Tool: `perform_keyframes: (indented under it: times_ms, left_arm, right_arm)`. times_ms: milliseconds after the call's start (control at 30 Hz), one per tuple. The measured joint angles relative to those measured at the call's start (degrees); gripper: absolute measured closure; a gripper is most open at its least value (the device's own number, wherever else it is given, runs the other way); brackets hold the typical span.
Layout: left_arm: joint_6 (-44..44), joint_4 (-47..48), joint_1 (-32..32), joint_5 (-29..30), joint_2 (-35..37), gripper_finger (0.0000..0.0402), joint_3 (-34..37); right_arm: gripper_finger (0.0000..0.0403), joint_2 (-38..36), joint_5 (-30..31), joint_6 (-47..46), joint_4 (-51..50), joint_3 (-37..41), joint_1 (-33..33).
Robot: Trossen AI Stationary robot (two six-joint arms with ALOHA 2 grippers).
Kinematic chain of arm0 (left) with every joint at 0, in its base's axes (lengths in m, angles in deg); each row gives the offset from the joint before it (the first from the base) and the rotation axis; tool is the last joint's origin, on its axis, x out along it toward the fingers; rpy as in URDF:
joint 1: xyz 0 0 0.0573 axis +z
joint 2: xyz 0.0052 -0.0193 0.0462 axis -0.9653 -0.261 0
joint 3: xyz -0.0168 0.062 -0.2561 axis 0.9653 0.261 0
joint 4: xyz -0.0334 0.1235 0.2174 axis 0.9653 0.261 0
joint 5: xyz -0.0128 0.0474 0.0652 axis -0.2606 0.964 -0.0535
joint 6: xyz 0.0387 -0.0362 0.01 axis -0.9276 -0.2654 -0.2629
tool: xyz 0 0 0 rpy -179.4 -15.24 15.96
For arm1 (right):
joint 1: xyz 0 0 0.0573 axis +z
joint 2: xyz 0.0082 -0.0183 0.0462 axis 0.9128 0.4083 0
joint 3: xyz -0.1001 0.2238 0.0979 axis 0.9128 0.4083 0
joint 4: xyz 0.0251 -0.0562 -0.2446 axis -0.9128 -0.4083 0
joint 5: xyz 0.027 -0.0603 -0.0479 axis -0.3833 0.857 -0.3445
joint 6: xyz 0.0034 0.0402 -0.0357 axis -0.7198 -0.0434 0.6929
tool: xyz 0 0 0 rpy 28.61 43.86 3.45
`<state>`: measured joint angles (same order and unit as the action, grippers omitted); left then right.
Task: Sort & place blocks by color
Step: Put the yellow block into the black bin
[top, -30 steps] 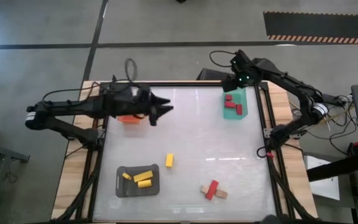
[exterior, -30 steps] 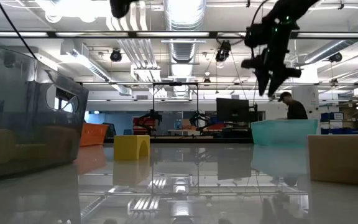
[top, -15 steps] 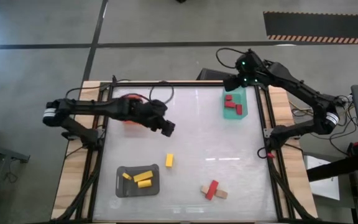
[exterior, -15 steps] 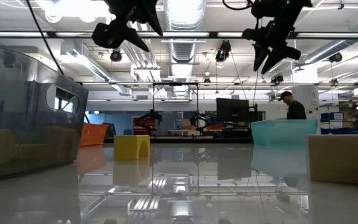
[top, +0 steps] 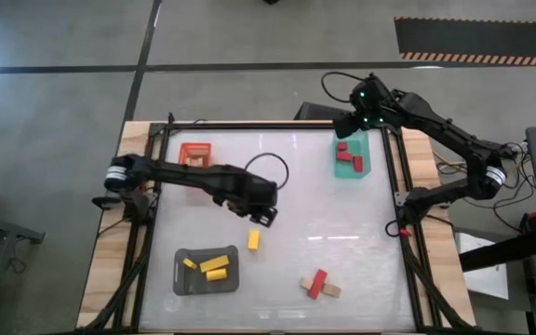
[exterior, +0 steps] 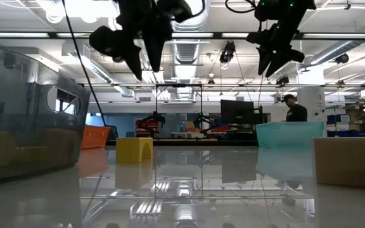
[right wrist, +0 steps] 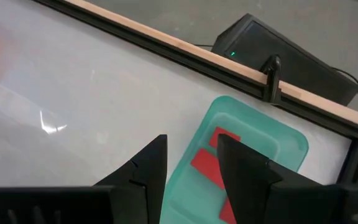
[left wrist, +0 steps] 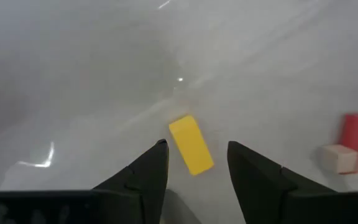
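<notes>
Sorting looks well past halfway, I'd judge: red blocks (top: 349, 154) lie in the green tray (top: 364, 141) at the far right, yellow blocks (top: 212, 266) in the grey tray (top: 180, 284) near left, and something tan seems to sit in the orange tray (top: 194, 153) far left. Left on the table (top: 314, 205) are one yellow block (top: 253, 240) mid-table and a red-and-tan cluster (top: 319, 284) near right. The left gripper (top: 261, 216) hangs well above the table, short of that yellow block, fingers (left wrist: 143, 176) open and empty. The right gripper (top: 349, 124) hovers over the green tray, fingers (right wrist: 143, 168) apart, holding nothing.
</notes>
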<state>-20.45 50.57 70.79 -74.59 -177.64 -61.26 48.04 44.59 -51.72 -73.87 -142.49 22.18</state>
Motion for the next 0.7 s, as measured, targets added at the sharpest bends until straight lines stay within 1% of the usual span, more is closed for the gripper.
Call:
perform_keyframes:
  times_ms: [167,400,567,700]
  left_arm:
    - [1.6,-0.6,-1.7,-1.1,-4.1,0.0253,0.1]
    - [4.5,-0.9,-3.0,-1.4,-7.5,0.0251,0.2]
    - [4.5,-1.8,-4.0,-1.4,-8.9,0.0228,0.4]
    - [7.1,-2.5,-4.2,-1.7,-10.1,0.0204,0.8]
  right_arm:
    - [0.0273,0.0,0.0,1.2,0.0,0.0,0.0]
    - [0.0273,0.0,-0.1,3.5,0.0,0.0,0.0]
    - [0.0273,0.0,-0.1,3.9,0.0,0.0,0.0]
    - [0.0273,0.0,-0.3,4.1,0.0,0.0,0.0]
